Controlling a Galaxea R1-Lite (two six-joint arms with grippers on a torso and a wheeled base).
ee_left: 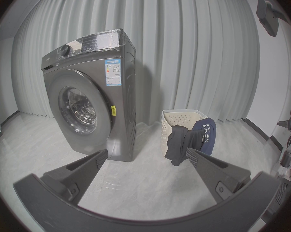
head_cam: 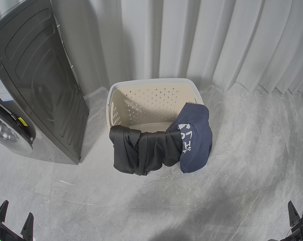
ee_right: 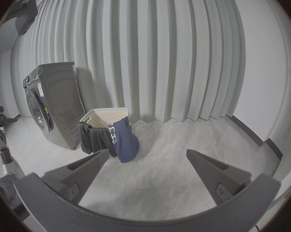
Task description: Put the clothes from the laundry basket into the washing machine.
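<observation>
A cream laundry basket (head_cam: 151, 84) stands on the floor against the curtain. Over its near rim hang a black garment (head_cam: 141, 149) and a navy garment (head_cam: 195, 141) with white print. The grey washing machine (head_cam: 37, 81) stands to the basket's left, its round door (ee_left: 79, 108) closed. My left gripper (head_cam: 14, 216) is open at the head view's lower left, well short of the basket. My right gripper (head_cam: 300, 203) is open at the lower right, also far from the basket. Both hold nothing. The basket (ee_left: 181, 116) and the clothes (ee_right: 108, 137) lie beyond the fingers in both wrist views.
A pleated white curtain (head_cam: 191, 30) backs the scene. Bare grey tiled floor (head_cam: 158, 201) stretches between the grippers and the basket, and to the basket's right.
</observation>
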